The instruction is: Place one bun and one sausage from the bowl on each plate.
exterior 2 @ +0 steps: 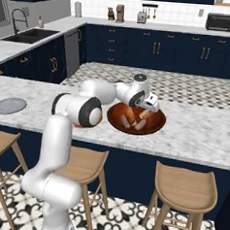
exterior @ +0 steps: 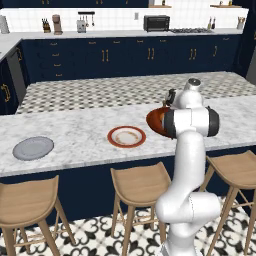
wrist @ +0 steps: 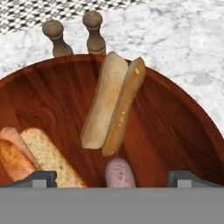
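your gripper (exterior 2: 145,109) hangs just above the bowl (exterior 2: 158,121), fingers (wrist: 41,178) spread wide apart with nothing between them, pointed down into it, likely so you can drop onto a piece. inside the bowl a split bun (wrist: 113,103) lies near the middle, a pink sausage (wrist: 120,173) sits just below it between your fingertips, and a second bun (wrist: 48,156) and sausage (wrist: 12,148) rest by the bowl's left wall. two wooden shakers (wrist: 74,36) stand just beyond the bowl's far rim. the red-rimmed plate (exterior: 126,136) waits beside the bowl, bare; the grey plate (exterior: 33,148) lies well apart from the bowl along the counter (exterior: 80,127), also bare.
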You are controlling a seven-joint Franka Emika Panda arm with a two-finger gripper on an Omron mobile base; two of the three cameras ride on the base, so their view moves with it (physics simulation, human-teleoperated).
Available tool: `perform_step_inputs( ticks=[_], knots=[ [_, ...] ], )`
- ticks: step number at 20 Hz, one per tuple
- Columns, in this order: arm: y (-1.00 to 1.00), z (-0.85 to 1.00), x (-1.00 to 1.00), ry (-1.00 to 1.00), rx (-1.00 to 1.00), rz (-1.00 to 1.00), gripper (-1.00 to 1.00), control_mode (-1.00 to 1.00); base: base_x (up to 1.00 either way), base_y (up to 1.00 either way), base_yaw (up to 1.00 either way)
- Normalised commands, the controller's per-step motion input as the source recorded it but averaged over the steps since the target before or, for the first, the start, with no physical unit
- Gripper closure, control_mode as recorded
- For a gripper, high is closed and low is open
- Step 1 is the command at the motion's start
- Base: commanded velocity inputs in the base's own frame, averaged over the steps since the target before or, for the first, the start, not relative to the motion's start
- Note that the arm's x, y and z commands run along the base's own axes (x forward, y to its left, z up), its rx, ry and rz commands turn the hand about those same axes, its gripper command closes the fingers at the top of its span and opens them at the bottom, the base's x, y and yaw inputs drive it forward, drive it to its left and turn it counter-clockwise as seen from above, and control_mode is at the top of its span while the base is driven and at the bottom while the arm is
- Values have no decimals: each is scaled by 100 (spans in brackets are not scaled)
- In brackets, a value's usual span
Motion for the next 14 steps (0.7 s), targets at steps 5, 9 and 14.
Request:
perform_step_inputs(
  ticks=[5, 9, 14],
  knots=[
    [-10, -59, 25, 0, 0, 0, -100, -100, 0, 0, 0],
    [0, -32, 21, 0, 0, 0, -100, -100, 0, 0, 0],
    [0, -22, 12, 1, 0, 0, -100, -100, 0, 0, 0]
  ],
)
